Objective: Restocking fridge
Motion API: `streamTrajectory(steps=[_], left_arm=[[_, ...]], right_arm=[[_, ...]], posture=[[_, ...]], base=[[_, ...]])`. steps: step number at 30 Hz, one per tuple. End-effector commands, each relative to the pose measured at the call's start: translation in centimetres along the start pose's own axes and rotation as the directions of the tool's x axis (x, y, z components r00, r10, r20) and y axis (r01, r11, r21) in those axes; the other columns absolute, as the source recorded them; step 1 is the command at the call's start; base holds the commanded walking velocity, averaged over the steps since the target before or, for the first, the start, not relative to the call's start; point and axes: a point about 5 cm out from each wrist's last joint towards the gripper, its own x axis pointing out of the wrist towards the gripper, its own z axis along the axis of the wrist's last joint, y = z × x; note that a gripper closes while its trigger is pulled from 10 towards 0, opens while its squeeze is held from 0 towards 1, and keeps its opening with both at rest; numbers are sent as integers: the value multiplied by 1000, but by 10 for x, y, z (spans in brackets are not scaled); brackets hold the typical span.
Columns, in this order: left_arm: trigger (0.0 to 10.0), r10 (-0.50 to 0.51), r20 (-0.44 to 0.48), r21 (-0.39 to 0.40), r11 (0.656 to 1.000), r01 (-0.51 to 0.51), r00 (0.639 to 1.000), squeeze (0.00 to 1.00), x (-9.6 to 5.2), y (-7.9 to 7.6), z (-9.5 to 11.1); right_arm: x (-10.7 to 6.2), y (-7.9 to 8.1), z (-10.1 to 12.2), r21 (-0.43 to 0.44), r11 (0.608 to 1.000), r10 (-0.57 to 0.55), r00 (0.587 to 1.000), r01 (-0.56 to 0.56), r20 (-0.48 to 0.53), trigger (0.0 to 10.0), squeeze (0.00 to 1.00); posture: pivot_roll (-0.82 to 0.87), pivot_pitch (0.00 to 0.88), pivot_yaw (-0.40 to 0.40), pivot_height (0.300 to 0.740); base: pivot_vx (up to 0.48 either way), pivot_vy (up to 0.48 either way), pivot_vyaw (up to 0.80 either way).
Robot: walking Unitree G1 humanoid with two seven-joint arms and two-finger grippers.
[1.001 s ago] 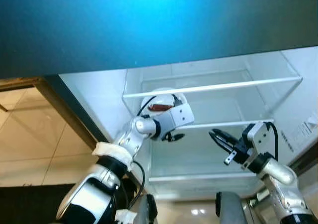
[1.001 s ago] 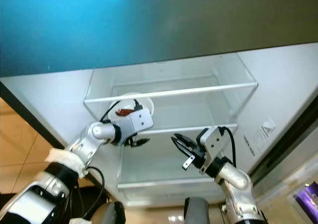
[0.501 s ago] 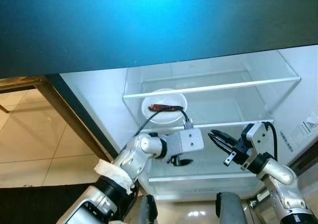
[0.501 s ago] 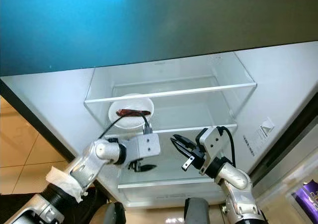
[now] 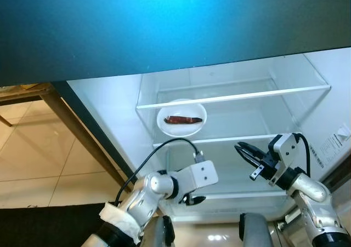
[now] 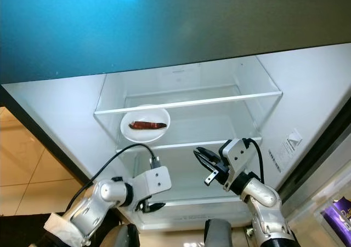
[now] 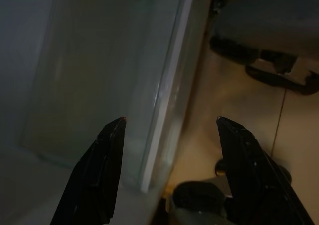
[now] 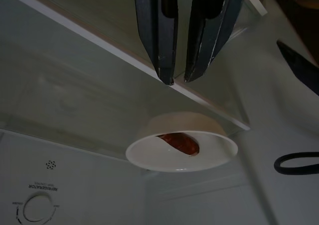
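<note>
Left wrist view: the left gripper (image 7: 169,120) has its two black fingers spread wide apart with nothing between them, pointing past the white front edge of a glass shelf (image 7: 164,100) toward the tan floor (image 7: 219,110).
Left gripper, from the head: it hangs low in front of the open fridge (image 5: 109,110), at the lowest shelf, below the bowl and apart from it.
Right wrist view: the right gripper (image 8: 179,80) has its fingers almost together, a thin gap between the tips, holding nothing; it looks into the bowl from slightly above.
Right gripper, from the head: it is raised in front of the middle shelf, to the right of the bowl and lower, touching nothing.
Bowl: a white bowl (image 5: 181,124) stands on the glass shelf on the left side of the fridge, behind the clear front rail.
In the bowl: one long red-brown piece of food (image 5: 184,119), lying flat across it; what it is cannot be told.
Other shelves: clear glass with white front edges.
</note>
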Motion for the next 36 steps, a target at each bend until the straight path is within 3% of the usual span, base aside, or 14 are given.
streamTrajectory(steps=[1,4,9,12,14,16,19,21,23,24,25,30,33,36], left_arm=[[10000,37,-32,-18,999,-37,999,0,-3,2,-6],[10000,87,-56,-110,990,-93,995,0,0,-7,-13],[10000,65,-88,-273,958,-87,994,0,10,-27,-30],[10000,65,-125,-443,889,-114,990,0,19,-40,-54],[10000,66,-124,-465,877,-117,990,0,21,-42,-58],[10000,60,-89,-541,835,-99,994,0,26,-50,-67],[10000,62,-69,-566,820,-91,996,0,27,-52,-69],[10000,115,-1,-679,729,-85,993,0,28,-55,-71],[10000,115,-1,-679,729,-85,993,0,28,-55,-71],[10000,139,-16,-720,685,-107,990,0,28,-57,-78],[10000,140,-29,-731,672,-117,990,0,29,-60,-83],[10000,73,1,-691,721,-52,997,0,33,-71,-84],[10000,-75,117,-582,803,130,990,0,37,-90,-72],[10000,-129,171,-515,834,200,977,0,38,-96,-66]], right_arm=[[-1,0,-4,2,1000,2,1000,-1,-13,10000,0],[0,-2,-4,-2,1000,-1,1000,1,-18,10000,0],[2,-4,-6,-18,1000,-15,999,15,-39,10000,0],[4,-5,-10,-28,998,-50,997,48,-65,10000,0],[4,-6,-11,-31,998,-59,996,57,-72,10000,0],[5,-6,-13,-26,997,-72,994,70,-80,10000,0],[6,-7,-13,-24,997,-77,994,75,-81,10000,0],[8,-8,-18,-8,995,-104,988,104,-117,10000,0],[8,-8,-18,-8,995,-104,988,104,-117,10000,0],[9,-9,-22,-8,994,-111,982,111,-155,10000,0],[10,-10,-27,-9,991,-130,972,131,-195,10000,0],[11,-9,-34,-5,988,-150,961,153,-232,10000,0],[13,-9,-37,6,985,-167,956,173,-242,10000,0],[15,-10,-37,7,983,-177,954,184,-242,10000,0]], posture=[[-98,81,112,567],[-93,79,111,567],[-94,76,107,567],[-94,74,102,567],[-94,74,102,567],[-94,70,98,567],[-94,70,98,567],[-94,68,95,567],[-94,68,95,567],[-95,66,93,567],[-94,62,89,567],[-91,58,86,567],[-91,52,83,567],[-93,49,83,567]], base=[[0,0,0],[0,0,0],[0,0,0],[0,0,0],[0,0,0],[0,0,0],[0,0,0],[0,0,0],[0,0,0],[0,0,0],[0,0,0],[0,0,0],[0,0,0],[0,0,0]])
